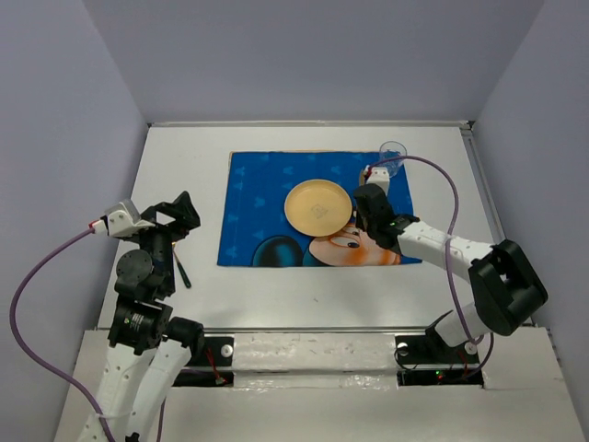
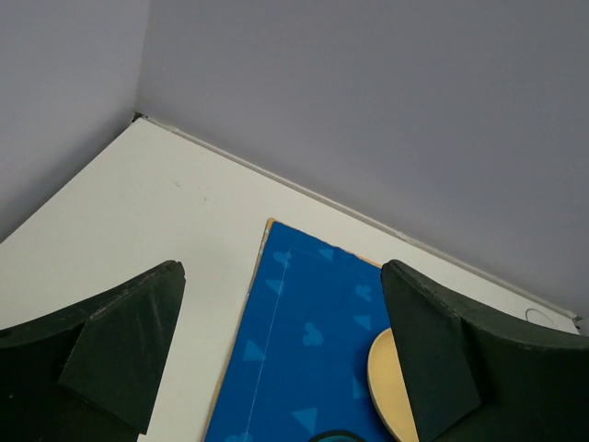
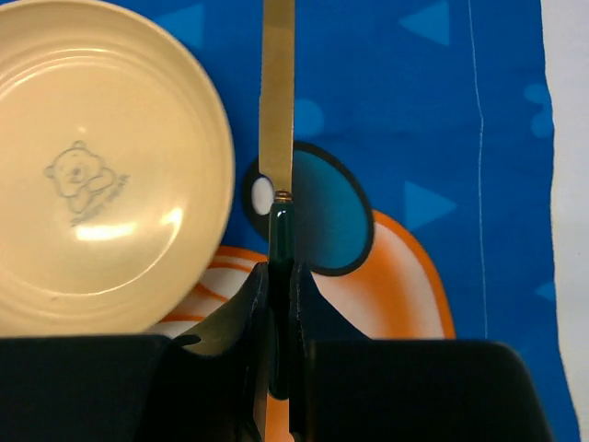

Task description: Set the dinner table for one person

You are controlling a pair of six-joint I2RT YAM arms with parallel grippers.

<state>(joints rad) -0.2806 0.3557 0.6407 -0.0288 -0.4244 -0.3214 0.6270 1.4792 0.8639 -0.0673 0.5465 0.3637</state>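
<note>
The white dinner table (image 1: 184,157) carries a blue cartoon-mouse placemat (image 1: 258,198) with a cream plate (image 1: 317,207) on it. My right gripper (image 1: 365,195) hovers over the mat just right of the plate. In the right wrist view it (image 3: 279,269) is shut on the dark green handle of a knife (image 3: 276,101), whose blade points away alongside the plate (image 3: 101,166). My left gripper (image 1: 184,214) is open and empty above the table left of the mat. In the left wrist view it (image 2: 282,269) faces the mat (image 2: 304,341) and the plate's edge (image 2: 385,378).
A clear cup (image 1: 393,152) stands at the mat's far right corner. A thin dark utensil (image 1: 181,269) lies on the table by the left arm. Pale lavender walls (image 1: 304,55) enclose the table on three sides.
</note>
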